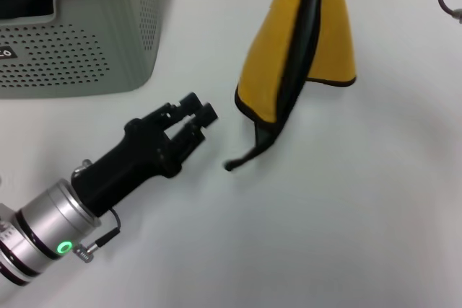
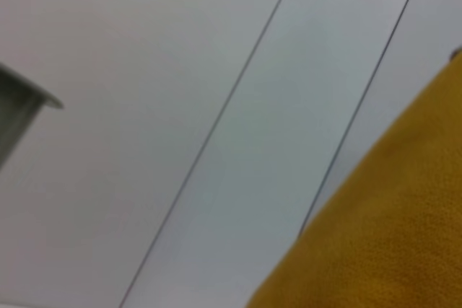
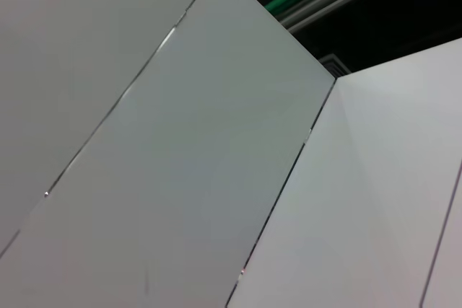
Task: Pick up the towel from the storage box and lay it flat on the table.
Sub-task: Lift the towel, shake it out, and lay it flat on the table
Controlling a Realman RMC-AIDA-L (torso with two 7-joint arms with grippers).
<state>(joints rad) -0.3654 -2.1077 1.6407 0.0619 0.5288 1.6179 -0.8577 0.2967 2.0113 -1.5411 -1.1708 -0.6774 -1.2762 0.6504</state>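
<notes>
In the head view, the storage box (image 1: 79,41) fills the upper left of the frame, pale grey-green with rows of small round holes and a dark inside; a small dark label at its left edge shows only the cut-off white letters "LO". The towel (image 1: 299,55) hangs in the upper middle, its top running out of the frame so that whatever holds it is not seen — bright yellow face outward, folded on itself with a black stitched border down the middle, its lowest dark corner hanging above the white table (image 1: 346,221). The left gripper (image 1: 198,112) reaches in from the lower left, low over the table, its black fingers only slightly parted and holding nothing, just beside the towel's hanging edge but apart from it. In the left wrist view, yellow towel cloth (image 2: 382,236) fills the lower right corner, and a grey-green sliver of the box (image 2: 18,117) shows at the left edge. The right wrist view shows pale panels with small unreadable writing near the top; the right gripper is not seen.
</notes>
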